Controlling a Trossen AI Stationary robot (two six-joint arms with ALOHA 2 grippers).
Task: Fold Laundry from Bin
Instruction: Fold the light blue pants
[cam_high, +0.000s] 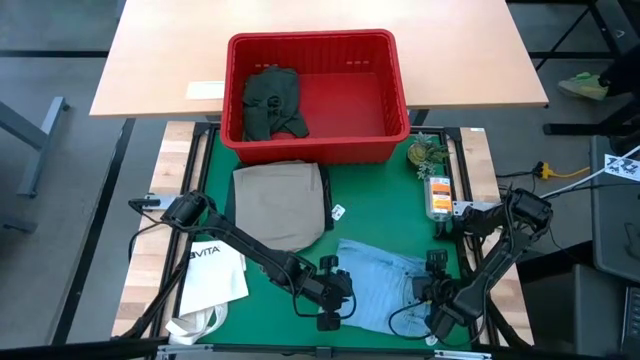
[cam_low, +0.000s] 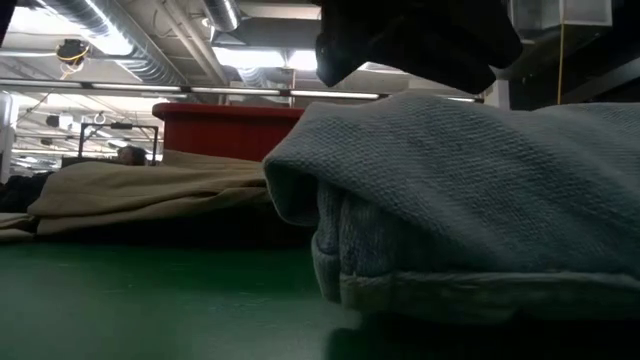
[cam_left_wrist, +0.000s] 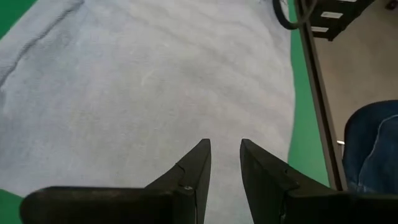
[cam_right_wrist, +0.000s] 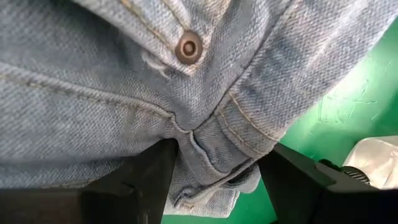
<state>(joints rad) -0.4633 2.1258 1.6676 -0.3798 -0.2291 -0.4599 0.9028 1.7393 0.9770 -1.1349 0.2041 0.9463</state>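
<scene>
We saw the right tool (cam_right_wrist: 214, 180) open around pale blue denim jeans' (cam_right_wrist: 124, 81) stitched waistband; the left tool (cam_left_wrist: 225, 180) hovered part-open, empty.

- The high view looks straight down on the whole table (cam_high: 390, 215), both arms at the frame's bottom.
- The low view sits at table height, very near the light blue jeans (cam_low: 470, 200), facing the red bin (cam_low: 225, 128).
- Each wrist view looks closely at the same jeans (cam_left_wrist: 149, 87), shared by all four views.
</scene>
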